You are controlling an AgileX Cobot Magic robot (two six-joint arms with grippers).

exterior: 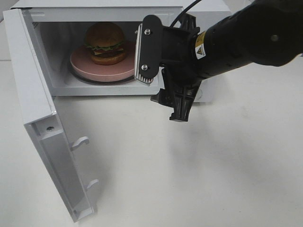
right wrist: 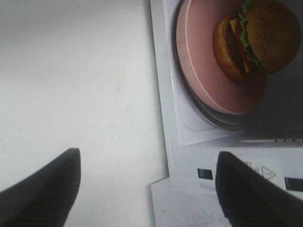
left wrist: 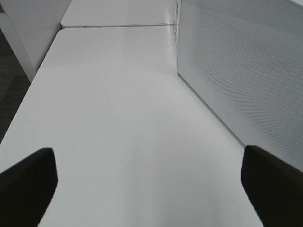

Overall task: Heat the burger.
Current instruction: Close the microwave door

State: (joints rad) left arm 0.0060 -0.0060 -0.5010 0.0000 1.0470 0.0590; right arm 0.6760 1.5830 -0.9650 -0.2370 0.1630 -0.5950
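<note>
Roughly, left to right, all placed against the white boxy microwave oven.

- Left gripper: out beside the microwave, low over the plain white table. Black jaws spread wide, nothing between them. A white perforated panel of the microwave stands close by; door face or side wall, cannot tell.
- White hinged door: swung fully open off the microwave's left edge, latch hooks showing.
- Round burger, glossy golden-brown domed bun with green lettuce at the edge: inside the microwave, upright on a shallow round pink plate. The plate sits on the glass turntable.
- Right gripper: just outside the microwave's mouth, towards its control-panel side. Jaws parted and empty, touching neither plate nor burger.

Handling, as a judgement: the burger looks light, soft and stacked, so a squeeze could dent the bun or slide the layers, and the glossy dome offers poor purchase. If it needs shifting, take the stiff plate by its rim nearest the microwave's mouth. The burger seems loaded; the door looks like the next thing to handle.
</note>
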